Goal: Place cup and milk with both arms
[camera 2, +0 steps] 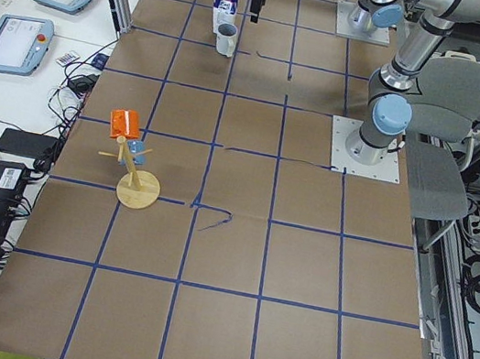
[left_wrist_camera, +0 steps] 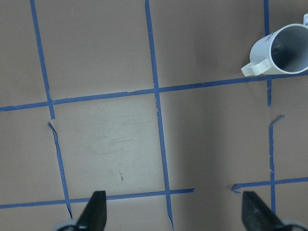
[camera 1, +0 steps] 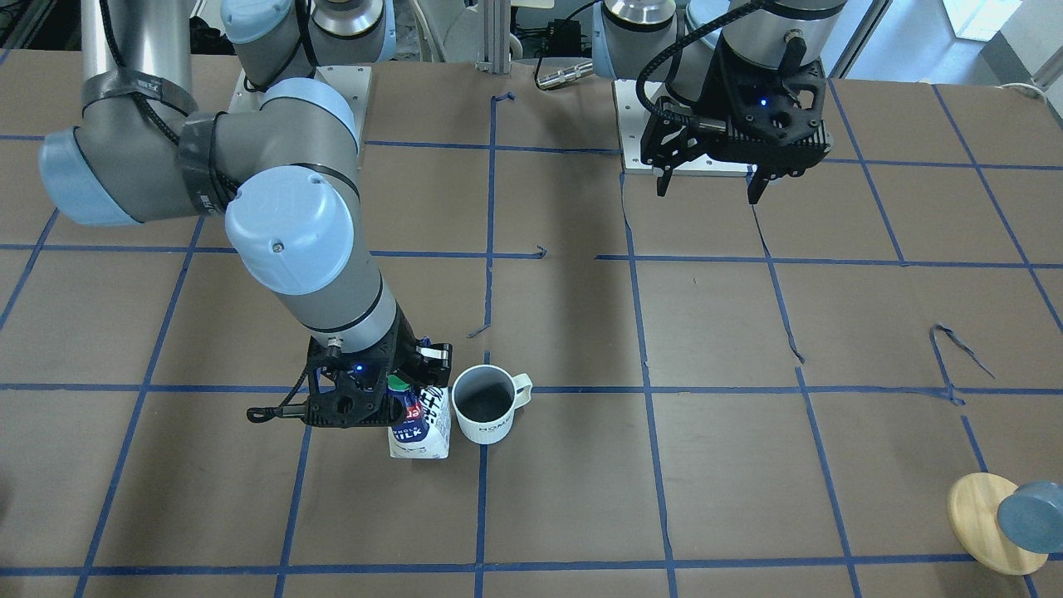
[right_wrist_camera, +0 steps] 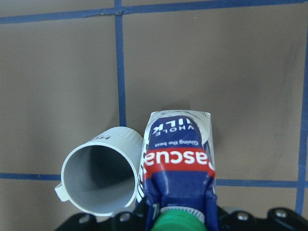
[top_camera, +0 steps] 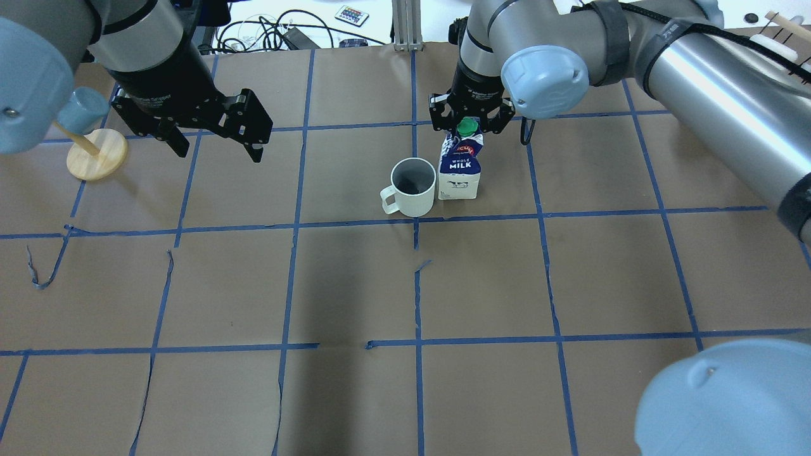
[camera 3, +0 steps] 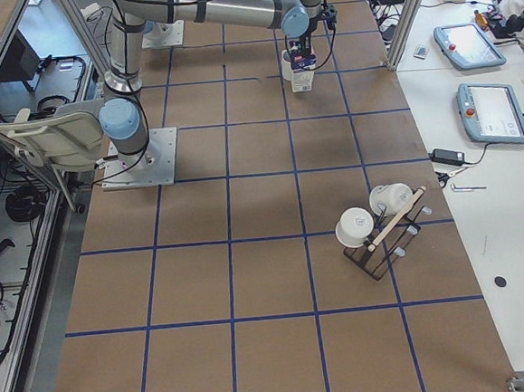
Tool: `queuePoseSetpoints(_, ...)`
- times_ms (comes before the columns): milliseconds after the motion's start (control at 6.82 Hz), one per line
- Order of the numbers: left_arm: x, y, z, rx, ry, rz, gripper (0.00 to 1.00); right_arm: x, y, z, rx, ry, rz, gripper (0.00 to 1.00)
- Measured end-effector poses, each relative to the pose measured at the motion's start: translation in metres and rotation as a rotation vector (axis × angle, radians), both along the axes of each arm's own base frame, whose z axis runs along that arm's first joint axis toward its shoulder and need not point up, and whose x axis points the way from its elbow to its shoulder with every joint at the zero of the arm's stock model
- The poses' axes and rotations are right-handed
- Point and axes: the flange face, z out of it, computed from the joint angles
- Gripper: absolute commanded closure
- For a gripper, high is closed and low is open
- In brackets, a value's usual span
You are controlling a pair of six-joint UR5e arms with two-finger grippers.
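The milk carton (top_camera: 460, 174), dark blue and white with a green cap, stands upright near the table's middle. The white cup (top_camera: 412, 183) stands right beside it, touching or nearly so, its handle pointing away from the carton. My right gripper (top_camera: 469, 121) comes down from above and is shut on the carton's gable top. In the right wrist view the carton (right_wrist_camera: 178, 159) and cup (right_wrist_camera: 101, 178) fill the lower frame. My left gripper (top_camera: 220, 154) is open and empty, held above the table well to the cup's left. The cup (left_wrist_camera: 284, 48) shows in the left wrist view's top right corner.
A round wooden disc with a blue-grey cylinder (top_camera: 95, 155) stands near the table's edge beside my left gripper. A rack with white cups (camera 3: 382, 227) stands at the table's end on my right. Blue tape lines cross the brown table cover, peeling in places (top_camera: 38, 272).
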Motion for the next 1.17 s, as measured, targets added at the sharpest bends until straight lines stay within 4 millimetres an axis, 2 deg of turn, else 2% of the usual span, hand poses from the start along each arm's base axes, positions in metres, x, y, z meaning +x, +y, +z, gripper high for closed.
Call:
queuePoseSetpoints(147, 0.0, 0.001, 0.001, -0.007, 0.0, 0.0, 0.0, 0.006, 0.001, -0.006, 0.008, 0.002, 0.007, 0.76)
queuePoseSetpoints(293, 0.0, 0.001, 0.001, -0.01, -0.002, 0.0, 0.0, 0.009, 0.001, -0.009, 0.012, 0.003, 0.012, 0.71)
queuePoseSetpoints(733, 0.002, 0.001, 0.001, -0.012, -0.005, 0.003, 0.0, 0.009, 0.004, -0.015, 0.026, 0.006, 0.015, 0.0)
queuePoseSetpoints(1027, 0.002, 0.001, 0.001, -0.011, -0.005, 0.001, 0.0, 0.009, 0.007, -0.019, 0.036, 0.008, 0.006, 0.0)
queuePoseSetpoints(1173, 0.002, 0.001, 0.001, -0.011, -0.005, 0.001, 0.0, 0.008, 0.005, -0.009, 0.02, 0.009, 0.007, 0.0)
